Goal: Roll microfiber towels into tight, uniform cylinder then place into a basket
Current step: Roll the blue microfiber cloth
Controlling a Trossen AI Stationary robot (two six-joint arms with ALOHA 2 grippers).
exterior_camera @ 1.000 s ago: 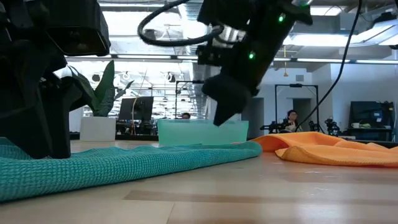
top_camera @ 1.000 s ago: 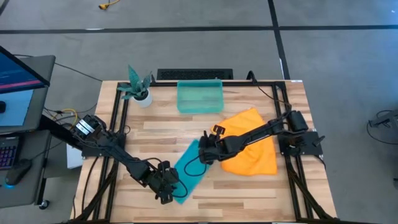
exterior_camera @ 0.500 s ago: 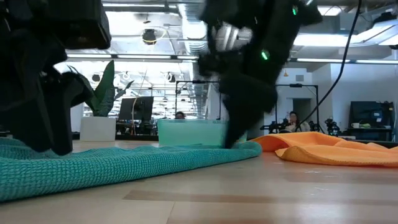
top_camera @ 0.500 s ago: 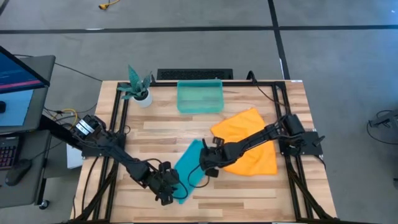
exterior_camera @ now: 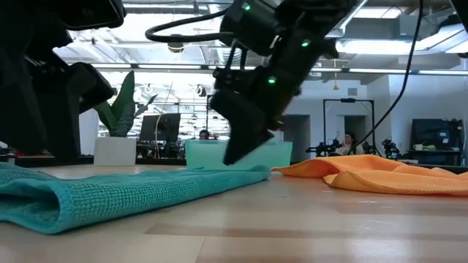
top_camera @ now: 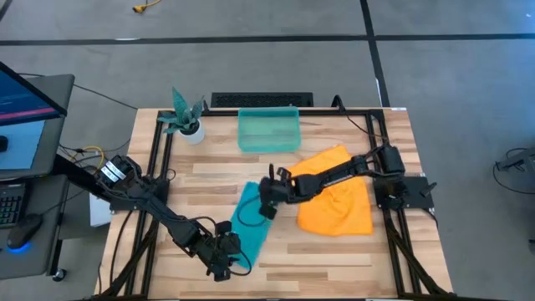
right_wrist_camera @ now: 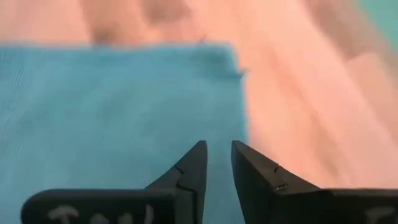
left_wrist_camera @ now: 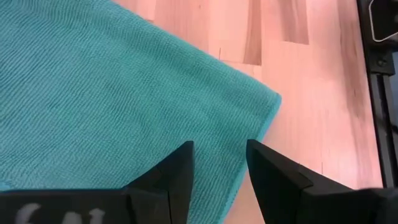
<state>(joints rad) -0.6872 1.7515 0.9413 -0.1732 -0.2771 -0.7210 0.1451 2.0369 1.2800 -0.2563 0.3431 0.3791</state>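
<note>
A wooden table (top_camera: 334, 251) holds two towels, a bin and two dark robot arms. The orange towel (top_camera: 338, 209) lies crumpled on the right half, unchanged from a second ago. The teal towel (top_camera: 248, 224) lies in the middle toward the front; it now looks narrower and folded along its front edge, where a second ago it spread flatter and reached further under the left arm. In the low view that near edge shows as a rounded fold (exterior_camera: 51, 208). The teal bin (top_camera: 268, 130) sits at the back centre, holding no towel, apart from both cloths. A white pot with a plant (top_camera: 185, 121) stands to its left. The right gripper (top_camera: 266, 207) has moved left and toward the back since half a second ago, and now hangs over the far end of the teal towel; its wrist view shows the two fingers (right_wrist_camera: 189, 171) a narrow gap apart above the cloth near a corner, with nothing between them. The left gripper (top_camera: 224, 266) is at the towel's front left corner, slightly further forward than before; its fingers (left_wrist_camera: 174, 171) stand a little apart over the cloth edge, and whether they pinch any of it cannot be told.
</note>
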